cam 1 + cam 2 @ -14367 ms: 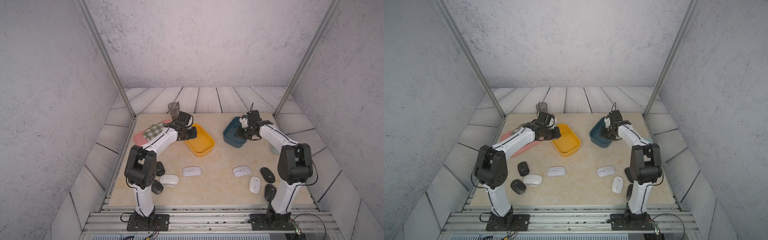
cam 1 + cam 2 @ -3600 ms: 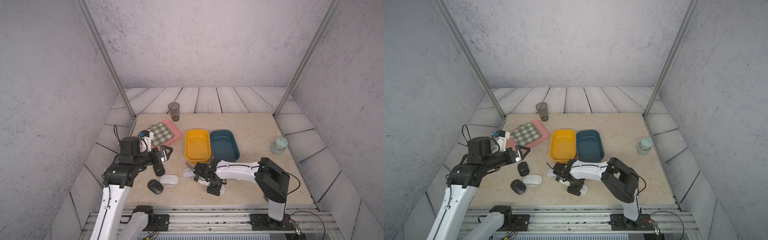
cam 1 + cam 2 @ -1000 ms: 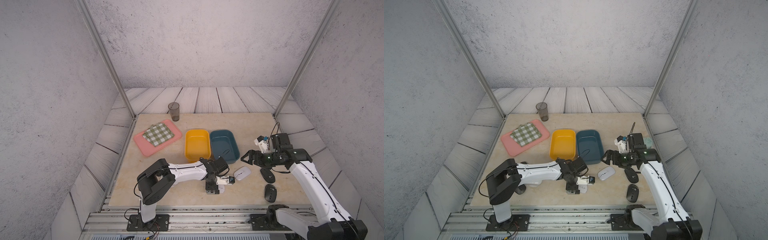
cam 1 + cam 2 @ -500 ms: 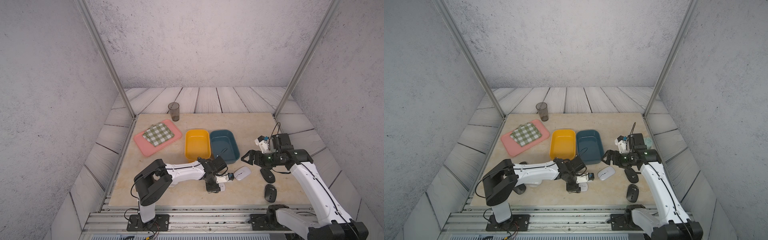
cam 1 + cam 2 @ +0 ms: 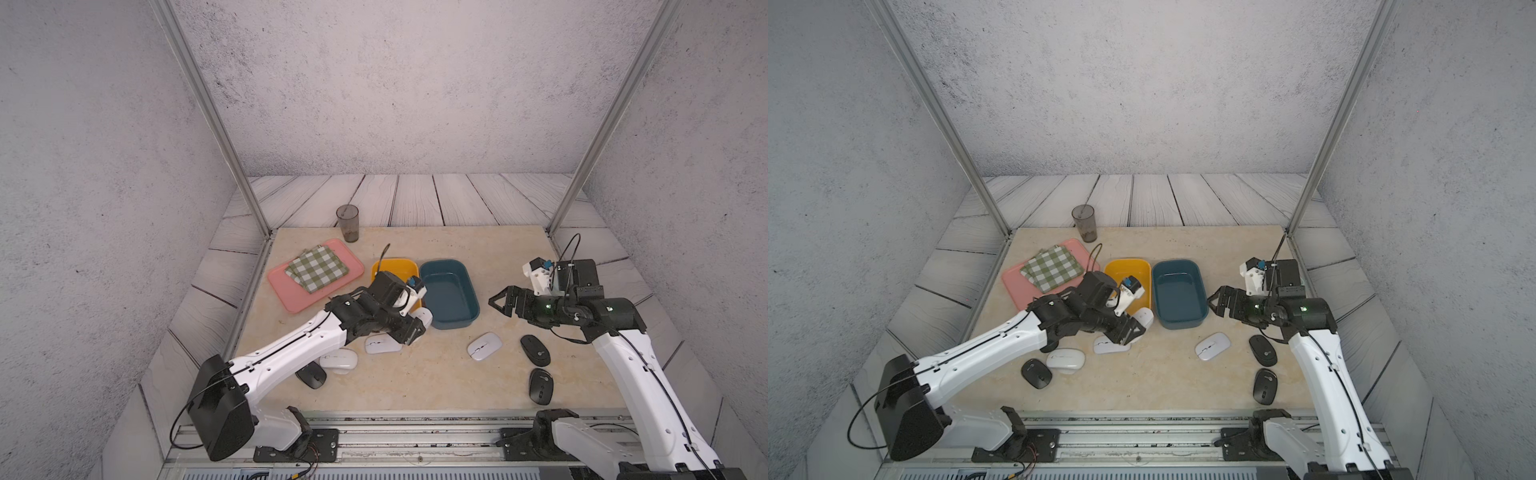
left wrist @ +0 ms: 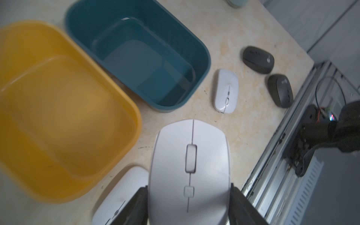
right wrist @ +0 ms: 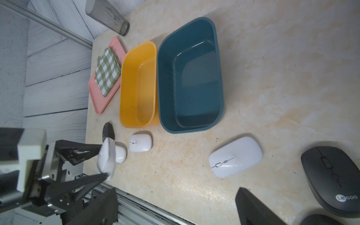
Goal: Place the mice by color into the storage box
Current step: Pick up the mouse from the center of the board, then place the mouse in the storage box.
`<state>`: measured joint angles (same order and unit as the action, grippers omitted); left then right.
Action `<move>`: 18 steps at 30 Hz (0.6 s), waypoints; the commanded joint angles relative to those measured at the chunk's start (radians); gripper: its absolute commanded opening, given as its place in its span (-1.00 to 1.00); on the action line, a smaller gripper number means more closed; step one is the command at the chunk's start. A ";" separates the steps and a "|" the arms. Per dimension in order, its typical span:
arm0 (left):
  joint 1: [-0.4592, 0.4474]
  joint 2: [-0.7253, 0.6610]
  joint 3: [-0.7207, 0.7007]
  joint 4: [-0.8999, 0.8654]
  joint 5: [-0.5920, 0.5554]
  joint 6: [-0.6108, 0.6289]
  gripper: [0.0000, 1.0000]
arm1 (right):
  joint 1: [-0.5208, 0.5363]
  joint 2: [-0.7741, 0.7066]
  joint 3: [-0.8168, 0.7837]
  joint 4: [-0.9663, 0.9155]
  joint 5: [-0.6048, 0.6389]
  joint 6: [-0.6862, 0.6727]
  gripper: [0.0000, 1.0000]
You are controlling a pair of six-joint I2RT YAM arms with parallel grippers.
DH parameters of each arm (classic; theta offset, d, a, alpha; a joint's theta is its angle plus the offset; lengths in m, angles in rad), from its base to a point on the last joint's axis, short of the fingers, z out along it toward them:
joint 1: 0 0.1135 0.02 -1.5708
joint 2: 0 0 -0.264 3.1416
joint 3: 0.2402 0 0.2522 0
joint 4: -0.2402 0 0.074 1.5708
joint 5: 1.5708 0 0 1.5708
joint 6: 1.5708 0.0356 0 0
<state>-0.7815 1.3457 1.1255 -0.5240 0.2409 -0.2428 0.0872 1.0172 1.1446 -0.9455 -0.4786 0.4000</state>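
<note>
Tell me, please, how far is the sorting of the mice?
Done: nothing yet; the yellow bin and the blue bin are both empty. In hand: the left gripper holds one white mouse, lifted beside the yellow bin. Left: three white mice and four black mice lie on the table; the right gripper hovers open, holding nothing.

Left wrist view: held white mouse (image 6: 190, 171) runs past frame edge, rear end unseen. Yellow box (image 6: 58, 109) blurred, cropped by edge. Second white mouse (image 6: 124, 191) half hidden behind held white mouse. Both top views: left arm (image 5: 291, 349) covers yellow box's 6 o'clock end. Right wrist view: black mouse (image 7: 108, 129) partly behind held white mouse; logo black mouse (image 7: 331, 179) cropped by edge.
</note>
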 commanded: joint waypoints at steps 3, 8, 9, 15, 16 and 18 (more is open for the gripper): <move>0.107 0.061 0.104 -0.121 -0.157 -0.225 -0.13 | -0.004 -0.002 0.000 0.026 0.006 0.061 0.98; 0.146 0.239 0.234 -0.217 -0.303 -0.243 -0.12 | -0.004 0.001 -0.036 0.040 -0.003 0.072 0.98; 0.155 0.280 0.262 -0.231 -0.313 -0.249 -0.12 | -0.004 -0.002 -0.043 0.043 -0.006 0.074 0.98; 0.172 0.456 0.389 -0.252 -0.351 -0.293 -0.12 | -0.004 -0.020 -0.097 0.059 -0.019 0.077 0.98; 0.174 0.474 0.399 -0.247 -0.358 -0.301 -0.12 | -0.004 -0.024 -0.106 0.063 -0.021 0.077 0.98; 0.176 0.515 0.420 -0.233 -0.371 -0.314 -0.13 | -0.004 -0.031 -0.125 0.069 -0.020 0.078 0.98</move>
<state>-0.6113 1.8343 1.5013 -0.7414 -0.0772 -0.5201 0.0872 1.0145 1.0420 -0.8890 -0.4850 0.4683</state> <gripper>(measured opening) 0.628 0.988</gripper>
